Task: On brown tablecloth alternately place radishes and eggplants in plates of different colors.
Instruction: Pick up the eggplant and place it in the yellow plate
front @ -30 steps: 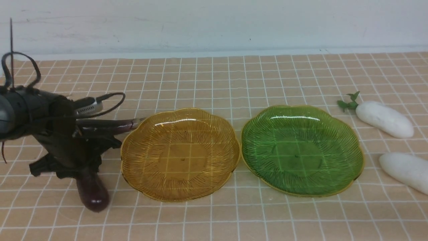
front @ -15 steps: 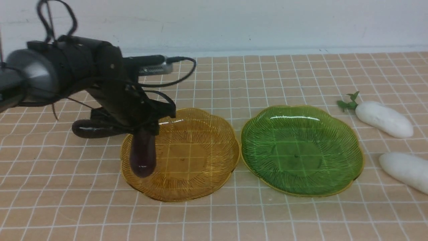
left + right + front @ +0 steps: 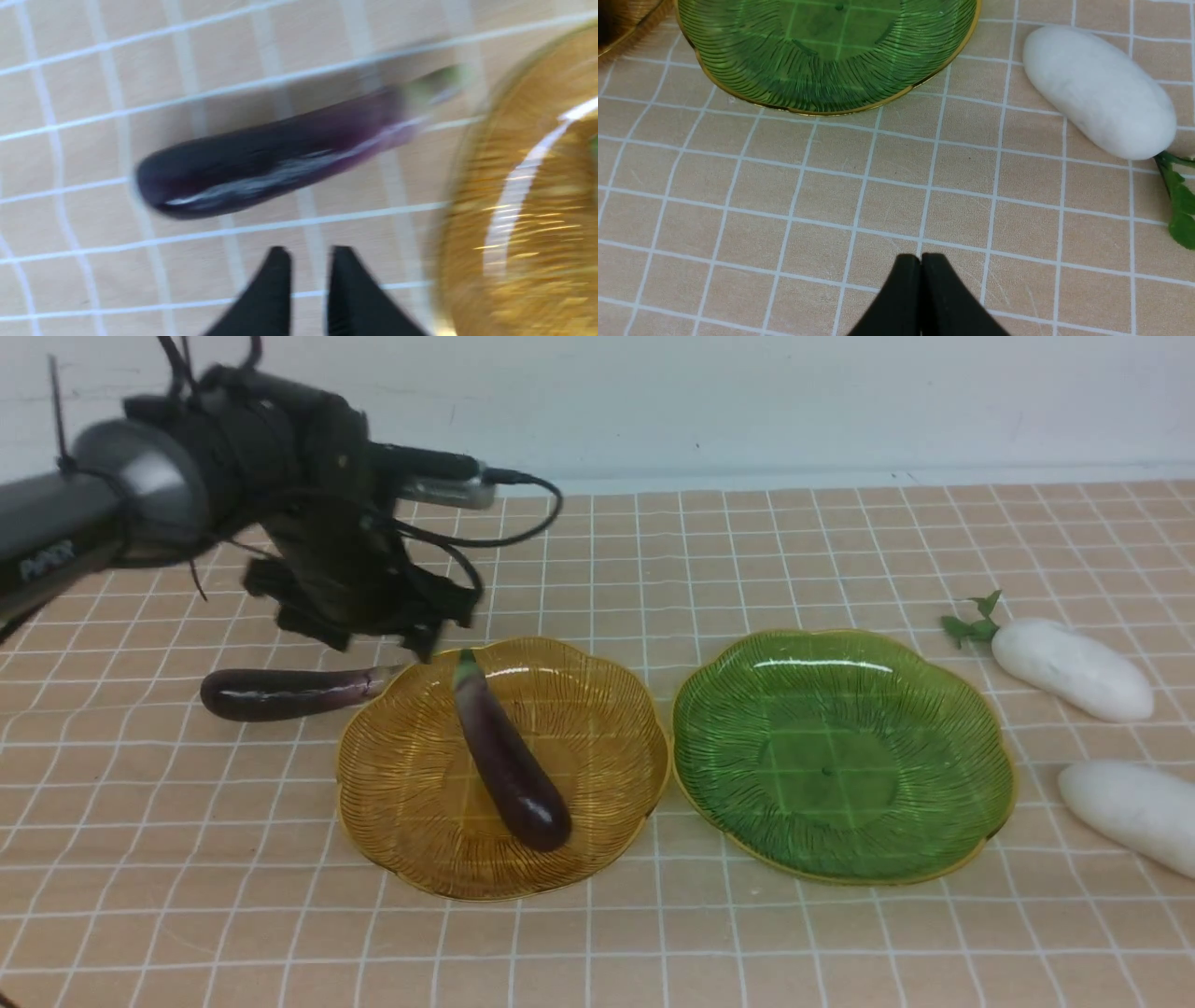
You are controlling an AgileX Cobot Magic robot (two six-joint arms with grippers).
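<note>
On the brown tablecloth (image 3: 597, 560), one dark purple eggplant (image 3: 509, 765) lies in the amber plate (image 3: 607, 728). The second eggplant (image 3: 289, 693) lies on the cloth just left of that plate; it also shows in the left wrist view (image 3: 271, 163) beside the amber plate (image 3: 514, 186). My left gripper (image 3: 369, 633) hovers empty above the cloth left of the plate, jaws a little apart (image 3: 309, 254). The green plate (image 3: 840, 756) is empty. Two white radishes (image 3: 1074, 669) (image 3: 1130, 812) lie right of it. My right gripper (image 3: 920, 256) is shut and empty above the cloth, near the green plate (image 3: 822, 56) and a radish (image 3: 1097, 88).
A white wall runs along the far edge of the cloth. The left arm and its cables (image 3: 140, 504) reach in over the back-left area. The green sprig (image 3: 1178, 205) of the farther radish lies on the cloth.
My left gripper carried an eggplant from the cloth up and over the amber plate, let it go there, and has risen back toward the left. The right side has not changed.
</note>
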